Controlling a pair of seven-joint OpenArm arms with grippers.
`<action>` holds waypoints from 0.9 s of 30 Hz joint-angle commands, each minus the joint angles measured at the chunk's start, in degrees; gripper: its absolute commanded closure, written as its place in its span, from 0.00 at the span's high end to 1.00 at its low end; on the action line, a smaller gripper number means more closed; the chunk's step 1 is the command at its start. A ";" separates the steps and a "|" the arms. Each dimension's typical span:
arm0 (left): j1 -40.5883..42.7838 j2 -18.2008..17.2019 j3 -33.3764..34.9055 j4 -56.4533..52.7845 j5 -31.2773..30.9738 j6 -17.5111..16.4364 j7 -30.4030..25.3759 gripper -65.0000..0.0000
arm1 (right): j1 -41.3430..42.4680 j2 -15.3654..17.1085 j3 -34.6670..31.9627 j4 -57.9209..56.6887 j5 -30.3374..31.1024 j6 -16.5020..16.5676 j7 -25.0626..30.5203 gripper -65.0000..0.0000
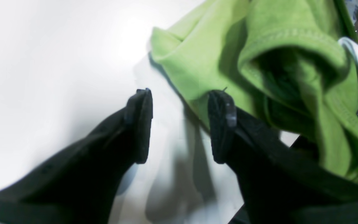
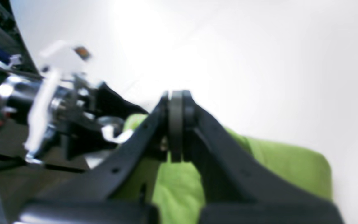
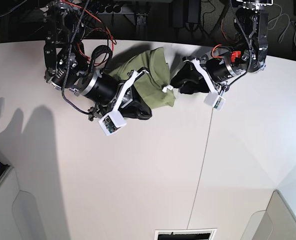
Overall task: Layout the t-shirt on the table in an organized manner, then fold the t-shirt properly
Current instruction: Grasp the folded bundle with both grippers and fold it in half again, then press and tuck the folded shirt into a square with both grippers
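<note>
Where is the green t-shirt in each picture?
Left wrist: the t-shirt fills the upper right, bunched, just beyond the open left gripper.
Right wrist: it lies low in the middle and to the right, behind the shut right gripper.
Base: it sits crumpled at top centre, between the two arms.
Shared landmark: the white table under the shirt shows in all three views.

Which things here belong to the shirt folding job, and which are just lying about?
Job:
- t-shirt, bunched up
- table
- left tool, open beside the shirt
- right tool, shut

Lying about:
- cables behind the table
- grey bins at the near corners
</note>
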 commanded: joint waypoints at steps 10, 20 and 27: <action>-0.79 -0.44 -0.11 0.81 -3.15 -0.76 -1.03 0.49 | 4.35 -0.15 -0.09 -23.82 1.11 1.07 3.89 0.00; -1.09 -2.62 -7.58 2.75 -7.87 -0.76 -0.76 0.49 | 4.74 -0.15 -0.09 -11.65 5.55 1.64 3.32 0.00; -1.38 -5.81 -13.11 11.45 -13.77 -0.76 3.74 0.48 | 6.23 -0.13 -0.02 -6.64 0.07 1.40 3.06 0.00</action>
